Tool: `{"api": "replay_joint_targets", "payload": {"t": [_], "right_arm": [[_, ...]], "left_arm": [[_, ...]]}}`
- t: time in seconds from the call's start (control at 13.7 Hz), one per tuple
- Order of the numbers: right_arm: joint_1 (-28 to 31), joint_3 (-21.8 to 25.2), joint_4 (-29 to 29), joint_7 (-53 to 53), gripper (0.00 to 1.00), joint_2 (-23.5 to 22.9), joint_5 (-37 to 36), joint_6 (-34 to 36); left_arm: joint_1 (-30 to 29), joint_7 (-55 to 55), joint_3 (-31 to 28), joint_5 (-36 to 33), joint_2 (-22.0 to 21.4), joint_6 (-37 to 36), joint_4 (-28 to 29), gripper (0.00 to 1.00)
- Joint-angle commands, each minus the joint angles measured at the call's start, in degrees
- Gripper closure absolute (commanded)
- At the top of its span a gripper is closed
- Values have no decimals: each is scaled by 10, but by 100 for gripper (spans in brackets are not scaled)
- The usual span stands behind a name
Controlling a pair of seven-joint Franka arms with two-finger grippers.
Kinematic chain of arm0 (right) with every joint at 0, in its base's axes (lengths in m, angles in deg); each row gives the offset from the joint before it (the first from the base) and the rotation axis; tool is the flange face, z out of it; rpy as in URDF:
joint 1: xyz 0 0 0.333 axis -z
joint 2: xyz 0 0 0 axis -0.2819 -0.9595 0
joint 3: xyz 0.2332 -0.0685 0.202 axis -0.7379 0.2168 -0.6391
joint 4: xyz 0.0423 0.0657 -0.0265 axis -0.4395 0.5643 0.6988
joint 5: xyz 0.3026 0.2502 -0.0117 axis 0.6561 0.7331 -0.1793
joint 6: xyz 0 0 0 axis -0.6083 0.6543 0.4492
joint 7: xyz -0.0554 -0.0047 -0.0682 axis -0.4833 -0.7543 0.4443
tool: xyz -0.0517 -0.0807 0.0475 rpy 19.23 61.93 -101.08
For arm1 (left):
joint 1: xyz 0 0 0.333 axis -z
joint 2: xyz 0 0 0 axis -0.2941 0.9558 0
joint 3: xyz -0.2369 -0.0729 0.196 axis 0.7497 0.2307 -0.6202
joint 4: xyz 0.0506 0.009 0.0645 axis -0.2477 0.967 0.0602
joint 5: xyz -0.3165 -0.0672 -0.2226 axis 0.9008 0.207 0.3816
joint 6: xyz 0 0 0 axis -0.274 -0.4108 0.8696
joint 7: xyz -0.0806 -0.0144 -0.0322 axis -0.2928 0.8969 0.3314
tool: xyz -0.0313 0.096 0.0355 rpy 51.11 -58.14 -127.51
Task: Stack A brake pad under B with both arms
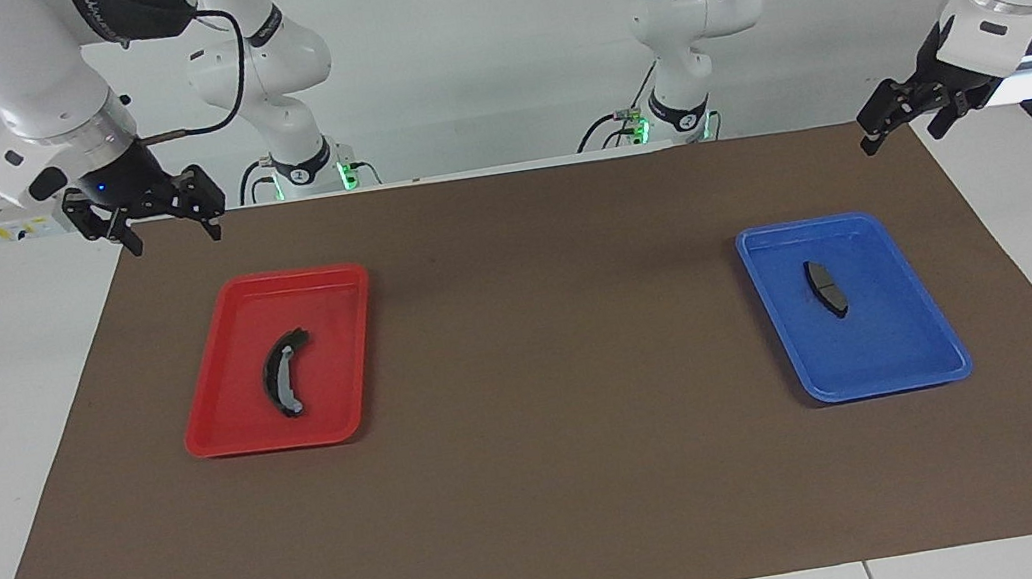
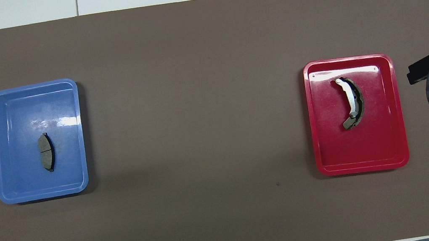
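Trays sit well apart on a brown mat covering the worktop [image 1: 7, 401], and nothing has been lifted yet.

Running across the facing view from the right arm's end: the right end effector [image 1: 163, 223] hangs in the air over the mat's corner nearest the robots, its fingers spread and pinching nothing. Farther from the robots than that corner lies the red tray [image 1: 224, 437], and in it B [image 1: 282, 373], the long curved black pad with a pale strip along its face, resting flat near the tray's middle. A broad stretch of bare mat [image 1: 548, 376] separates it from the blue tray [image 1: 939, 351] toward the left arm's end. A brake pad [image 1: 825, 287], short and dark grey with a thin groove across its middle, lies flat inside that tray. Above the mat's corner at that end hovers the left end effector [image 1: 897, 123], its fingers spread.

The task appears to be at its opening step, both arms poised before any approach. Since A must end up underneath, the next move likely calls for the left arm to come down on A and grip it across its narrow width, with the right arm taking B to lay on top.

Dark lettering on the right arm's wrist housing is too small to read; no other writing shows.
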Motion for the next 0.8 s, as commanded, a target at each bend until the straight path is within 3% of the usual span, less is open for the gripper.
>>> {"api": "replay_joint_targets", "payload": {"t": [0.0, 0.51, 0.73], "right_arm": [[0, 1, 2, -10, 0, 4, 8, 1], [0, 1, 2, -10, 0, 4, 9, 1], [0, 1, 1, -10, 0, 4, 9, 1]], "left_arm": [[-2, -2, -2, 7, -6, 6, 9, 0], [1, -7, -2, 7, -8, -7, 9, 0], [4, 0, -2, 7, -22, 44, 48, 2]]}}
